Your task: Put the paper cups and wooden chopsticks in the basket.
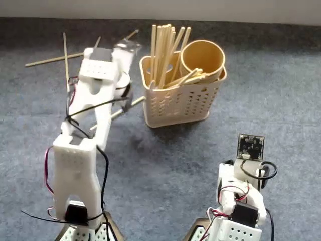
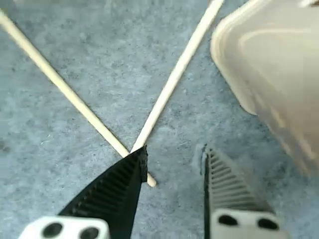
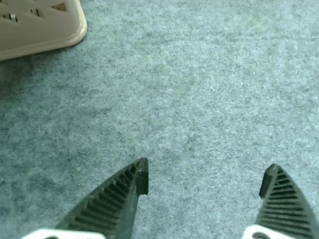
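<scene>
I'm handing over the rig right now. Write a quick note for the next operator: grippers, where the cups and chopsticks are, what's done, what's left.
Left gripper: open, empty, low over the carpet beside the basket, with two crossed chopsticks at one fingertip.
Right gripper: open, empty, over bare carpet near the basket.
Done: a paper cup and a bundle of chopsticks stand in the basket.
Left: several loose chopsticks lie on the carpet around the left arm; pick them up and drop them in.

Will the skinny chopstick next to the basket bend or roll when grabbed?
Probably stiff: the chopstick looks straight and wooden. Being thin, it may pivot in the left gripper. The fuzzy carpet likely stops rolling.
</scene>
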Available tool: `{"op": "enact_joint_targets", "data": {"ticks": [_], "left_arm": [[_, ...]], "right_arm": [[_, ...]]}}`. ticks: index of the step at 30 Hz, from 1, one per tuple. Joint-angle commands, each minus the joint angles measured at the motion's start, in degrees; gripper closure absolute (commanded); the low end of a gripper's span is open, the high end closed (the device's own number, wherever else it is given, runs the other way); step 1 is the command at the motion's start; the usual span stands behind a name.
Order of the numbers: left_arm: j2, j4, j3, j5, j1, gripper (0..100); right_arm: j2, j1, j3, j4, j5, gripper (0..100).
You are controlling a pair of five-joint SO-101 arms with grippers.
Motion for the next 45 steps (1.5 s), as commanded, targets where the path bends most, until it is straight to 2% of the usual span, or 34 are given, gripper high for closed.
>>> {"op": "enact_joint_targets", "data": {"ticks": [1, 13, 15, 19, 25, 28, 33, 36, 40, 45], "left_arm": [[0.7, 0.5, -0.2, -0.7, 0.7, 77], [9.0, -2.0, -0.6, -0.5, -3.5, 78], [10.9, -4.5, -0.6, -0.5, -4.4, 83], [12.4, -6.5, -0.6, -0.5, -5.3, 100], [11.5, -6.2, -1.9, -0.4, -5.2, 99], [8.4, -3.5, -4.8, -0.4, -5.2, 99], [-0.6, 3.5, -17.0, -0.4, -4.9, 99], [-7.4, 4.0, -28.7, -0.4, -3.4, 99], [-12.8, -1.8, -43.1, -0.4, 1.8, 99], [-13.1, -9.6, -55.4, -0.3, 11.7, 100]], "right_arm": [[-0.5, -0.5, 6.2, -0.7, 0.7, 65.2], [-0.5, -0.5, 6.2, -0.7, 0.7, 65.2], [-0.5, -0.5, 6.2, -0.7, 0.7, 65.2], [-0.5, -0.5, 6.2, -0.7, 0.7, 65.2], [-0.5, -0.5, 6.3, -0.7, 0.7, 65.2], [-0.5, -0.5, 6.5, -0.7, 0.7, 65.2], [-0.5, -0.5, 7.1, -0.9, 0.7, 65.2], [-0.5, -0.5, 7.1, -1.0, 0.7, 65.2], [-0.5, -0.5, 7.1, -1.0, 0.7, 65.2], [-0.5, -0.5, 7.1, -1.0, 0.7, 65.2]]}}
